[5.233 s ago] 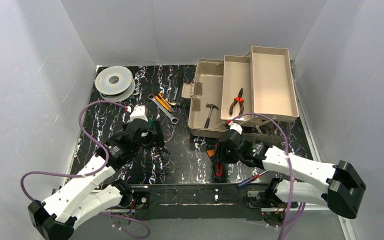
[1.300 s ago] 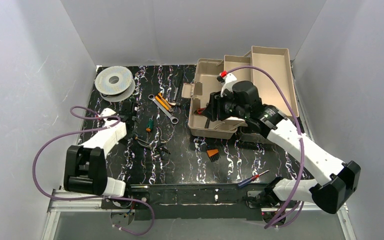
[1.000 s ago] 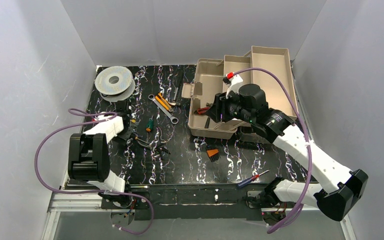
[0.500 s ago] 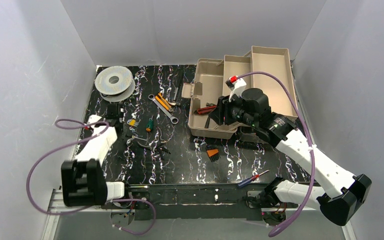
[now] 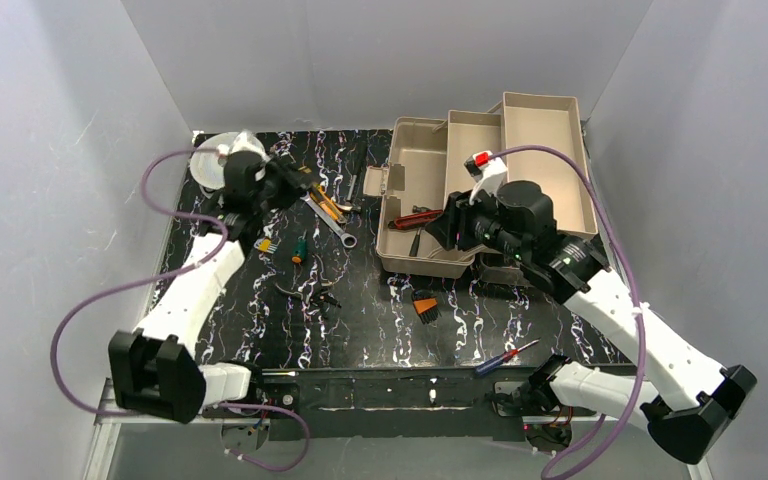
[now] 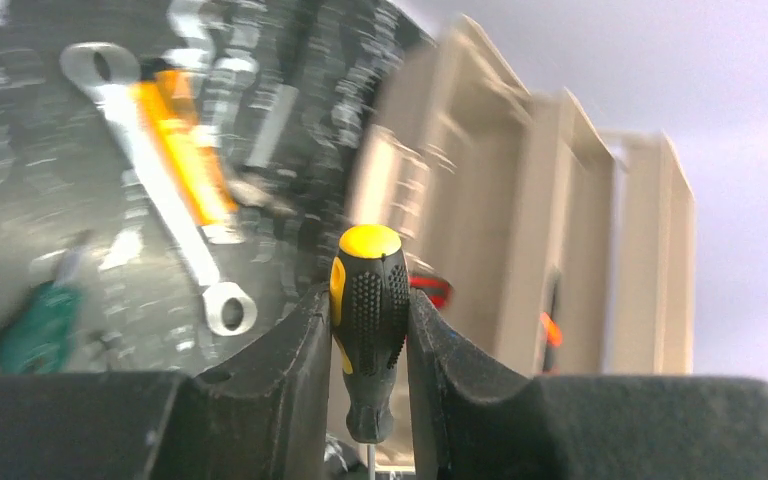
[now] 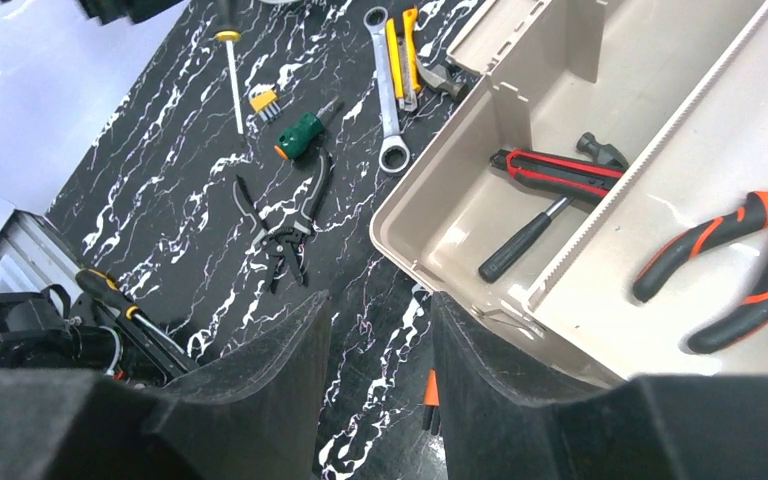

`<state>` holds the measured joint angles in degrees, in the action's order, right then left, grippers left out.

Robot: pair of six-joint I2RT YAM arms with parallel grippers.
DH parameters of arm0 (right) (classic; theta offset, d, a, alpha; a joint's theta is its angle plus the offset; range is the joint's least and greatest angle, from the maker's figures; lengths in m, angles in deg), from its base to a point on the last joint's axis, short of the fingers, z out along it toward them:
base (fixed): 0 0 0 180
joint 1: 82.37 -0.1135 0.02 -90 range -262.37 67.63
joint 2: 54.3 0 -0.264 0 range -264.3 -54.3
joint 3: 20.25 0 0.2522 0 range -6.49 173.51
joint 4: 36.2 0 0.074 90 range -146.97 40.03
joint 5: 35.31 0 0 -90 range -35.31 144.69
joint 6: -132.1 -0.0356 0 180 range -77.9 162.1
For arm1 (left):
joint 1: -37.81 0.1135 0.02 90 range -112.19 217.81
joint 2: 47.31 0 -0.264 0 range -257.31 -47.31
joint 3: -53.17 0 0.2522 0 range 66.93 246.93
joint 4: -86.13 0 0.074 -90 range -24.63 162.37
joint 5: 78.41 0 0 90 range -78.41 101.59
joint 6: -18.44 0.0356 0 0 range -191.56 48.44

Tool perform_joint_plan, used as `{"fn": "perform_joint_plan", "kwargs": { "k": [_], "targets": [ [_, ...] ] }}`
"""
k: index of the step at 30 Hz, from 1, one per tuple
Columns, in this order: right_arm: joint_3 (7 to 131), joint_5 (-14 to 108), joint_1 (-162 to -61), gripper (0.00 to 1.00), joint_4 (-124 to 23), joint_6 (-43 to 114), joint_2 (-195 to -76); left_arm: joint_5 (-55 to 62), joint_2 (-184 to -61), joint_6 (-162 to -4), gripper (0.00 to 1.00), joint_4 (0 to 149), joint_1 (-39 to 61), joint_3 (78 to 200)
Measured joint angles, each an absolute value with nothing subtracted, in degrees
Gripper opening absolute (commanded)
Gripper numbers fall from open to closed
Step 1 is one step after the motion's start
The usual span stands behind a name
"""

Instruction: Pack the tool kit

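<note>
Left of the tool kit (image 5: 550,170), the left gripper (image 5: 285,183) clamps a yellow-and-black screwdriver (image 6: 367,285); the right gripper (image 5: 444,224) hangs empty at the kit's front.
From above, the open tool kit stands with its trays folded out. The left gripper is raised well to its left, above a combination wrench (image 5: 328,222). A green-handled screwdriver (image 5: 300,247) and black pliers (image 5: 305,292) lie left of the kit's front wall. Left wrist view: both fingers press the screwdriver's handle, yellow cap up, with the blurred kit beyond. Right wrist view: the fingers stand apart with nothing between them, near the kit's front left corner. In the kit's bottom lie a hammer (image 7: 540,225) and a red-and-black utility knife (image 7: 555,172), with orange-handled pliers (image 7: 740,255) in the adjoining tray.
</note>
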<state>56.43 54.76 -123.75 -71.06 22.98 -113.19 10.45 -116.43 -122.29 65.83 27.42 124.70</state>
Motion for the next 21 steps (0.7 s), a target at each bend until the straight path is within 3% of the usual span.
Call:
{"fn": "perform_joint_plan", "kwargs": {
  "k": [10,21],
  "targets": [
    [56.4,57.6,-123.8,0.48,-72.6,23.0,-108.2,-13.8,-139.9,-111.0,0.0,73.0,16.8,145.7],
    [55.9,59.1,-123.8,0.48,-74.2,23.0,-106.9,-14.1,-159.5,-102.3,0.0,63.3,8.3,158.4]
  ]
}}
